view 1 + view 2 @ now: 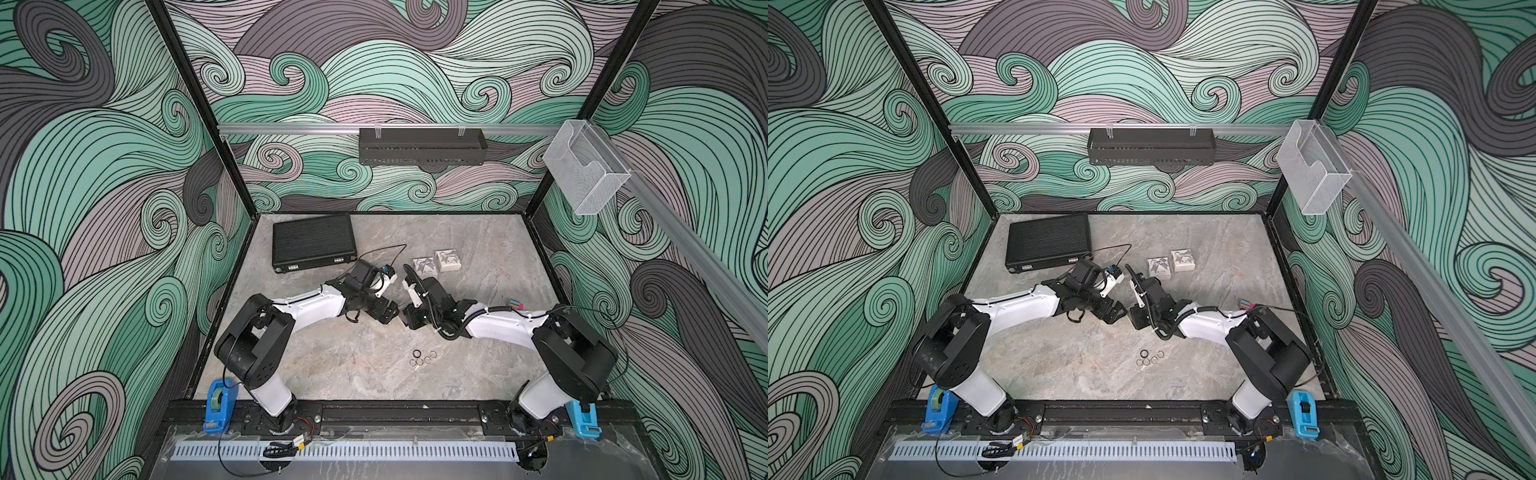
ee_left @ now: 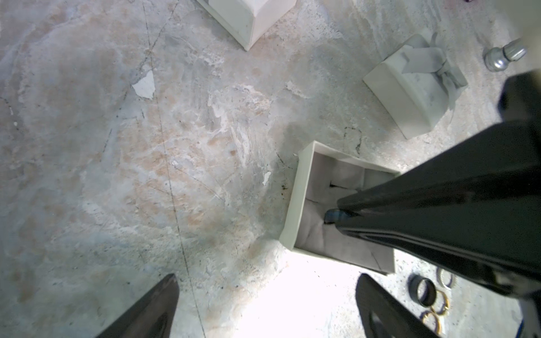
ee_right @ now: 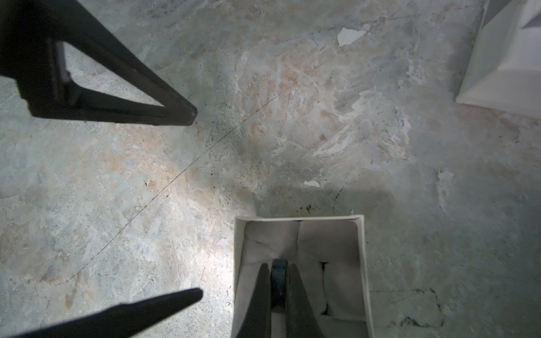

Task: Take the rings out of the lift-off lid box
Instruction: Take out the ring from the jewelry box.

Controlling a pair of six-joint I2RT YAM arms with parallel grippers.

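Rings: lay as a tight cluster of about five on the marble table, lower centre of the frame in both top views, well apart from any box. Showed again in the lower right corner of the left wrist view, with a thick black band beside thinner gold-edged hoops.

One more, a dark ring: stood on edge at the bottom centre of the right wrist view, inside the open box, low against its pale padded lining. Was pinched there between the two fingers of the right gripper, closed tight on the band. In the left wrist view, reached into the box from the right side of the frame.

Beside the box, left gripper: gaped wide, gripped nothing, hung over bare marble; filled the left side of the right wrist view.

Further out, centre of the frame in a top view: two small bow-topped boxes side by side, just above the two wrists. Right of centre, close to the right forearm: a small pink-and-teal item. Upper left of the table: a closed black case.
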